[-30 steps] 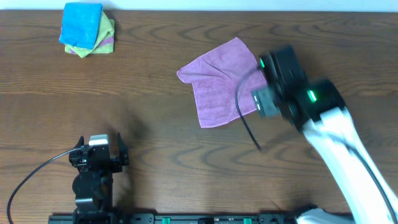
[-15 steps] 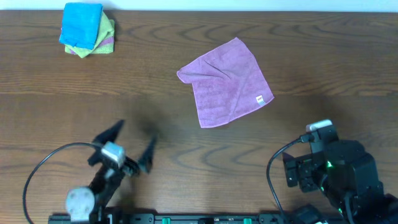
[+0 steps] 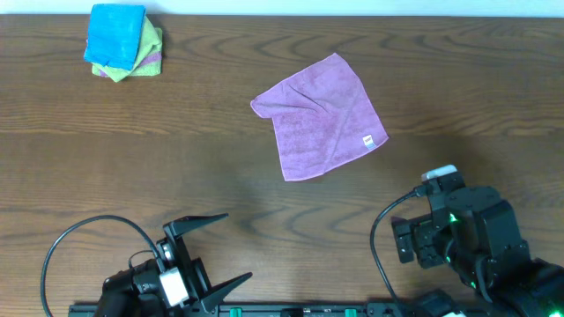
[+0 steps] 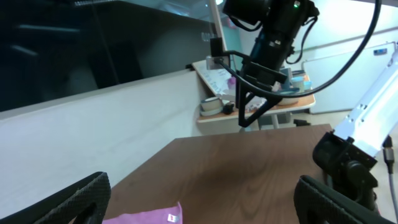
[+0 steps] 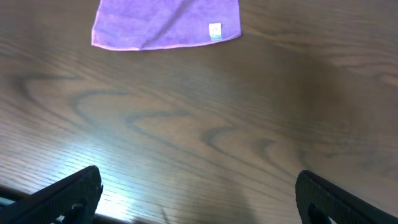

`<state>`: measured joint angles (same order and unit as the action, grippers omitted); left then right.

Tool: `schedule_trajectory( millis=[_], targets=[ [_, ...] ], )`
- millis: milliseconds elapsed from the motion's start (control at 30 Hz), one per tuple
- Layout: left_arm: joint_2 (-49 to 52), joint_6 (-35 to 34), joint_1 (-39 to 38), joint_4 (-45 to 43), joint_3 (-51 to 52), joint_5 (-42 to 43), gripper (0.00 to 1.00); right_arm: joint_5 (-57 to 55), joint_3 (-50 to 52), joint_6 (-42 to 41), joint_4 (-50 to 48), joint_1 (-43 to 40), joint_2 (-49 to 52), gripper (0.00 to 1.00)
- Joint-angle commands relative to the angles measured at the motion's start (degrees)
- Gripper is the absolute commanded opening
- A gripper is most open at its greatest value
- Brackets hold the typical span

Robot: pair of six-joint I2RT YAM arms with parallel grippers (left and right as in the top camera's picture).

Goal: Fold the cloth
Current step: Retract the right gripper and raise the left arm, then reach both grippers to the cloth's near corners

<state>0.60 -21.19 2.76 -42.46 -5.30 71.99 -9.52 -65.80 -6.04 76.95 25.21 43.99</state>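
The purple cloth (image 3: 322, 114) lies flat and unfolded on the table, turned at an angle, with its white tag (image 3: 367, 139) near its right corner. It also shows at the top of the right wrist view (image 5: 165, 22) and at the bottom edge of the left wrist view (image 4: 146, 218). My left gripper (image 3: 216, 255) is open and empty at the front left, far from the cloth; its fingers are spread wide in the left wrist view (image 4: 199, 202). My right gripper (image 3: 427, 231) is open and empty at the front right, its fingers wide apart above bare table in the right wrist view (image 5: 199, 199).
A stack of folded cloths (image 3: 123, 42), bright blue on top of yellow-green and lilac ones, sits at the far left corner. The wooden table (image 3: 176, 158) spans the whole view. A wall and other equipment lie beyond the table's far edge (image 4: 267, 37).
My right arm has pulled back from the cloth's right edge to the front right, leaving the cloth flat. My left gripper has swung right along the front edge, and its fingers are still spread wide.
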Motion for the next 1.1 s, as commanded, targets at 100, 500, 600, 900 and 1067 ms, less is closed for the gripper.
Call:
schedule_trajectory(
  millis=[100,500,600,900,1067],
  targets=[
    [-0.24,1.05,-0.17,3.82,-0.33,-7.63,0.95,-3.89,0.33,-3.34,0.94,0.35,-0.2,0.99],
    [33.9,4.66,-4.13,14.86,-13.51,-25.22,0.95,-4.15,0.17,-4.76,-4.5,-0.48,-0.37,0.99],
    [47.45,6.03,-5.2,15.28,-20.72,-24.76,0.95,-4.17,0.17,-6.43,-4.28,-1.73,-0.37,0.99],
    [81.44,10.08,-11.89,28.02,-42.77,-21.46,0.96,-5.53,0.17,-7.19,-7.8,-6.47,2.45,0.98],
    [88.06,15.65,-17.0,42.53,-51.52,-32.41,0.96,-5.44,0.17,-7.19,-9.35,-10.49,8.74,0.98]
  ],
)
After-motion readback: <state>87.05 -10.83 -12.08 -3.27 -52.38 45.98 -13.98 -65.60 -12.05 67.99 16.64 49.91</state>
